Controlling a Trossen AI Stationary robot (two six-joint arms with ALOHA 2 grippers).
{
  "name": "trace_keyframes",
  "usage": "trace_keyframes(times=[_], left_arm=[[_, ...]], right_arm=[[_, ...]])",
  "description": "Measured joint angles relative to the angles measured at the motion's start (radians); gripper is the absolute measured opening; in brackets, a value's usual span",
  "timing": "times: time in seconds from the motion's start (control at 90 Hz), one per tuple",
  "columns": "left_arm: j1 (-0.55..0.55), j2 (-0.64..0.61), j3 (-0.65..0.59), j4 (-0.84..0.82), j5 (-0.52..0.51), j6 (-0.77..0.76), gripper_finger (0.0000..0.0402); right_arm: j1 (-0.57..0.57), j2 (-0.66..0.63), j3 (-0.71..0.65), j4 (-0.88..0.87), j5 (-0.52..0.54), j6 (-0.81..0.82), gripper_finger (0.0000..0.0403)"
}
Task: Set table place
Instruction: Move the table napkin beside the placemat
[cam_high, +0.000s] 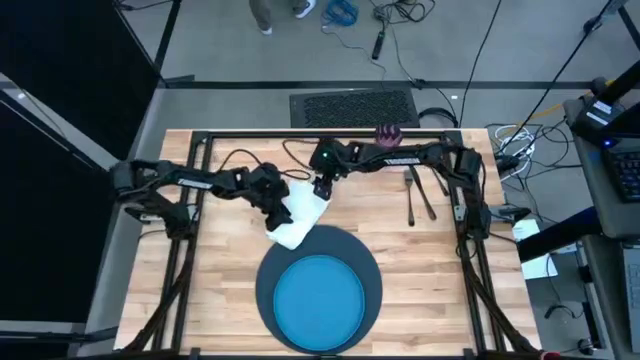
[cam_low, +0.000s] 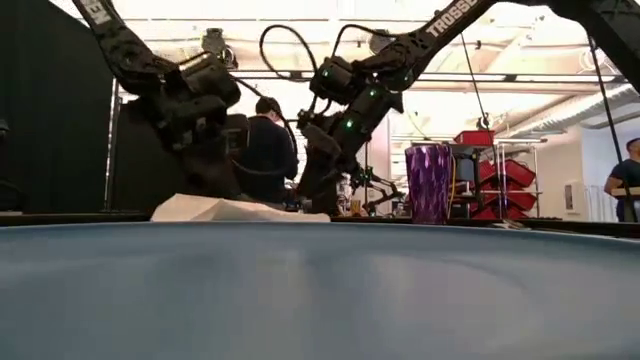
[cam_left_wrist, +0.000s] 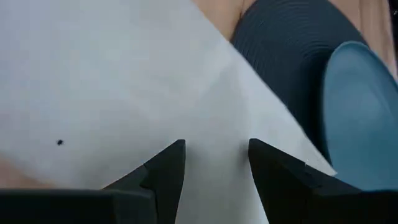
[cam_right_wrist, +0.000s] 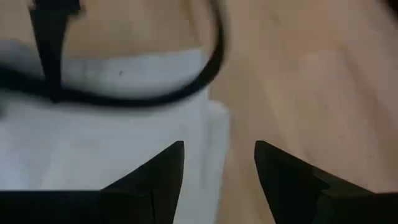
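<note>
A white napkin (cam_high: 300, 222) lies folded on the table (cam_high: 200, 250), its near corner resting on the far left rim of the dark grey charger (cam_high: 346, 240). The blue plate (cam_high: 320, 300) sits on the charger. My left gripper (cam_left_wrist: 216, 155) is open, low over the napkin (cam_left_wrist: 124, 81) on its left part. My right gripper (cam_right_wrist: 219, 155) is open at the napkin's far right edge (cam_right_wrist: 211, 124), one finger over the cloth and one over bare wood. The purple cup (cam_low: 428, 182) stands at the far edge. My left gripper points down at the napkin with the cloth under both open fingers; I cannot tell whether they touch it. My right gripper points down astride the napkin's edge; whether its fingers touch the cloth I cannot tell.
Silver cutlery (cam_high: 417, 195) lies right of the napkin, lengthwise toward the far edge. The cup (cam_high: 388, 132) stands behind the right arm. The left arm's cable (cam_right_wrist: 186, 93) crosses the right wrist view. Bare wood shows at the table's left and right. People stand in the room beyond.
</note>
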Motion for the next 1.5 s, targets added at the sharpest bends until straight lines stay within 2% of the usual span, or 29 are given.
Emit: trace_keyframes(times=[0.156,0.356,0.567,0.733,0.856,1.1,1.3,1.5], left_arm=[[0.000,0.058,0.000,0.068,-0.005,-0.012,0.0162],[0.018,0.070,0.001,0.084,-0.141,-0.023,0.0162],[0.047,0.061,0.003,0.055,-0.187,-0.022,0.0162],[0.066,0.025,0.005,-0.061,-0.324,-0.014,0.0162],[0.068,-0.007,0.003,-0.125,-0.330,-0.001,0.0162],[0.039,-0.069,0.003,-0.326,-0.331,-0.085,0.0162],[-0.047,-0.129,0.002,-0.510,-0.333,-0.186,0.0162],[-0.192,-0.186,0.000,-0.735,-0.377,-0.327,0.0162]], right_arm=[[-0.023,-0.044,0.000,0.005,0.029,0.009,0.0183],[-0.039,-0.092,0.000,0.005,0.070,0.019,0.0183],[-0.038,-0.107,0.001,-0.028,0.072,0.019,0.0183],[-0.052,-0.107,0.001,-0.099,0.079,0.019,0.0183],[-0.064,-0.107,0.001,-0.120,0.079,0.019,0.0183],[-0.070,-0.107,0.001,-0.128,0.073,0.005,0.0183],[-0.069,-0.107,0.001,-0.169,0.069,-0.009,0.0183],[-0.069,-0.107,0.001,-0.226,0.069,-0.018,0.0183]])
